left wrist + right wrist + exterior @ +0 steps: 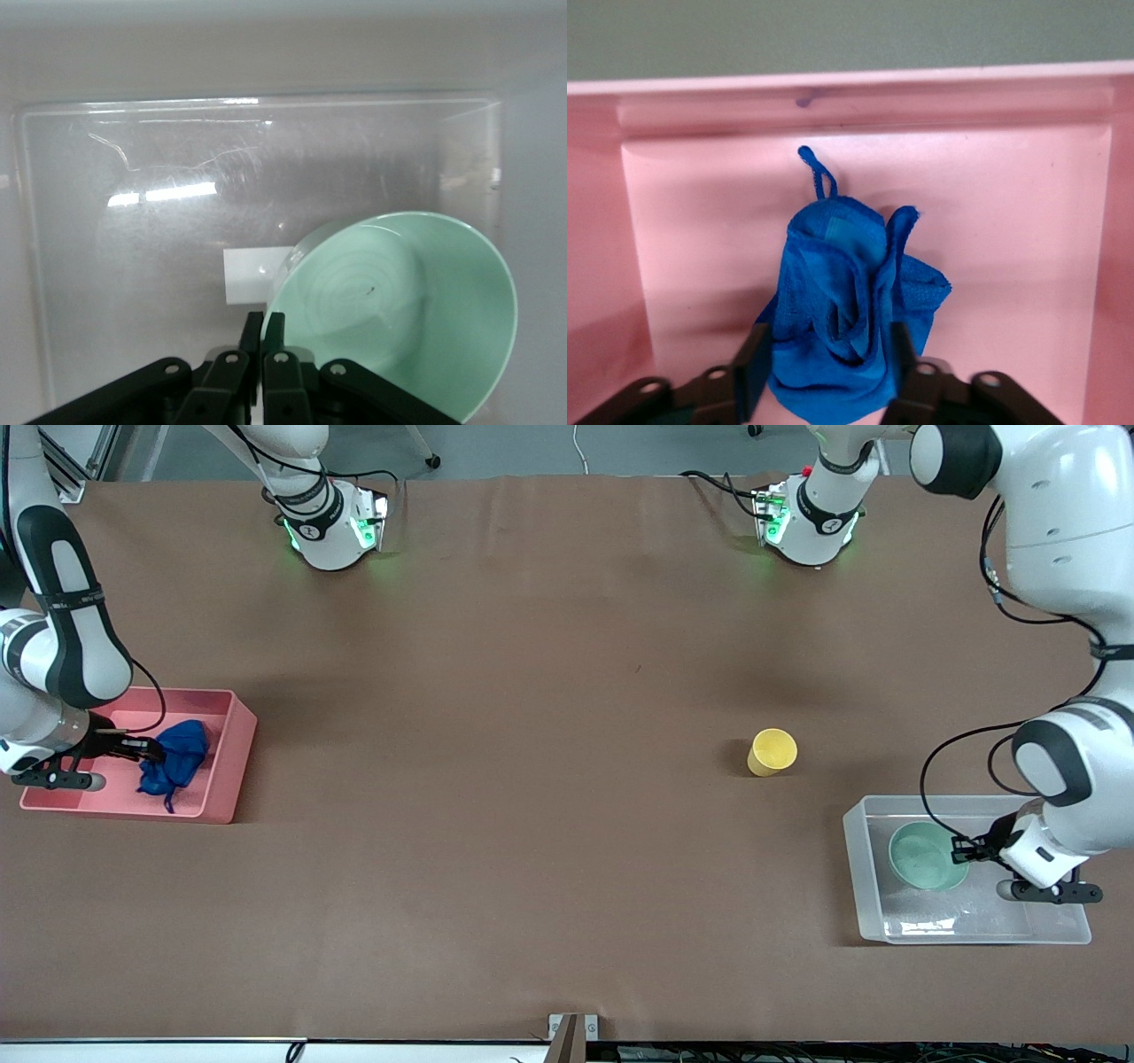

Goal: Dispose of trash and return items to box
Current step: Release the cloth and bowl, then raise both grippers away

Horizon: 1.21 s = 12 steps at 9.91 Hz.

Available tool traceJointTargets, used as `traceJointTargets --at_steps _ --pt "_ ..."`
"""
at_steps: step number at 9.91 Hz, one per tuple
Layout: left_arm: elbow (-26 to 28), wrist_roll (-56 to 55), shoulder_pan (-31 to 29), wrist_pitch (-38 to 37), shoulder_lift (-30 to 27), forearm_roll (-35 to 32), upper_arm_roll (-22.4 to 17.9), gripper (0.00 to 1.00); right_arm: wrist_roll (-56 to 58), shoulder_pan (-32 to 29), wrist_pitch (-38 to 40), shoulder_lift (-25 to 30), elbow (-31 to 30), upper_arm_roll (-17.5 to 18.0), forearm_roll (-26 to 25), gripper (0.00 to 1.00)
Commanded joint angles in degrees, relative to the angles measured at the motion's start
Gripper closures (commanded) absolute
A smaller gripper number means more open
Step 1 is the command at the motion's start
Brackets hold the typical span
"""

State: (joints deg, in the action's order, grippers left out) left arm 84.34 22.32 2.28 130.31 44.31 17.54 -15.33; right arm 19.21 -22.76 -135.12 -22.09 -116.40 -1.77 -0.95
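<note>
The wrinkled bright blue fabric wad (174, 764) is down inside the opaque pink rectangular plastic bin (232, 757) at the right arm's end of the brown bench (532, 735). The right gripper (824, 367) is in that bin with its two black fingers (753, 367) opening on either side of the wad, so the trash has reached its bin and, as I judge it, is being let go.

At the left arm's end, the pale mint-green round bowl (926, 855) sits tilted inside the clear see-through rectangular plastic box (873, 886), over the small white sticker (252, 274) on the box floor. The left gripper (263, 341) is inside the box too, its fingers pinched together on the bowl's rim, grasping it. That item is also in place apart from its release.

The small yellow plastic cup (772, 752) stands alone on the open bench, apart from the clear box and farther from the front camera than it, toward the middle of the bench. Neither gripper is near it.

By my reading the task is roughly two-thirds done: the trash and one item are where they belong, only the bowl still lacking an opening of the fingers, and the cup is the one piece not yet started. It has to be picked up and set in the clear box beside the bowl, most likely by the left arm, whose box is close to it
</note>
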Motion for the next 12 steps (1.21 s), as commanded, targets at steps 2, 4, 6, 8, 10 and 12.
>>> traceJointTargets --at_steps 2,4,6,8,10,12 --pt "-1.37 0.80 0.18 1.79 3.24 1.10 -0.58 0.71 -1.53 1.21 8.70 6.60 4.05 0.71 1.03 0.00" --pt "-1.11 1.23 -0.08 1.18 -1.04 0.57 -0.58 0.07 -11.18 5.51 14.85 10.82 7.32 0.71 1.03 0.00" --pt "4.92 0.80 0.52 -2.23 -12.00 0.22 -0.14 0.00 -20.40 11.64 19.86 17.84 8.20 0.71 0.95 0.00" --pt "15.10 -1.38 0.71 -2.25 -22.64 -3.10 3.27 0.00 -22.56 14.75 30.20 23.04 14.05 0.19 0.77 0.00" --pt "26.34 -8.48 0.71 -2.16 -32.31 -10.21 9.24 0.00 -22.03 22.18 44.53 23.41 25.74 -7.57 0.42 0.00" --pt "37.25 -12.55 0.62 -1.11 -39.10 -12.96 15.04 0.00 -21.85 22.59 46.95 23.76 26.58 -8.52 0.51 0.00"
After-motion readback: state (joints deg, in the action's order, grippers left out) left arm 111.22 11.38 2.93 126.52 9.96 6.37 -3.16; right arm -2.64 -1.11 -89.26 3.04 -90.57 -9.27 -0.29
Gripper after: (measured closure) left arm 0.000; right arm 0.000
